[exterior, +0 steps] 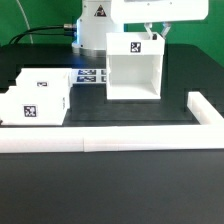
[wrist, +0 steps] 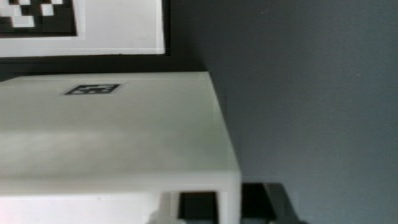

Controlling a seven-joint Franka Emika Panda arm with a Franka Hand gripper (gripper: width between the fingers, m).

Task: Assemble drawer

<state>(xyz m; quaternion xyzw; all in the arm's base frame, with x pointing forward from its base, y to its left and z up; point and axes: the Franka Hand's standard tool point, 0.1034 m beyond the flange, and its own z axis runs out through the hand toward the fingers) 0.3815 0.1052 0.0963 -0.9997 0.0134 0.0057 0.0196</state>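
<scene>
Looking at the exterior view, I have the gripper (exterior: 155, 34) down at the top rear corner of the drawer case (exterior: 132, 70), on the exterior view's right. The case stands upright mid-table, open front towards that camera, which I judge suits sliding trays in. The farther tray (exterior: 47, 84) and the nearer tray (exterior: 30, 108) sit just beside one another at the exterior view's left, apart from the case, with the marker board (exterior: 92, 76) between. The border rail (exterior: 120, 143) runs along the near edge and turns up at the right; I judge it a stop to square parts against.

The wrist view gives me what the other can't. I see the case's outer face with its tag (wrist: 93, 89) close under the camera. The side edge drops to the dark table (wrist: 302, 100), and one dark finger (wrist: 267, 205) sits low by that edge. As for the jaws, they're closed on the wall.
</scene>
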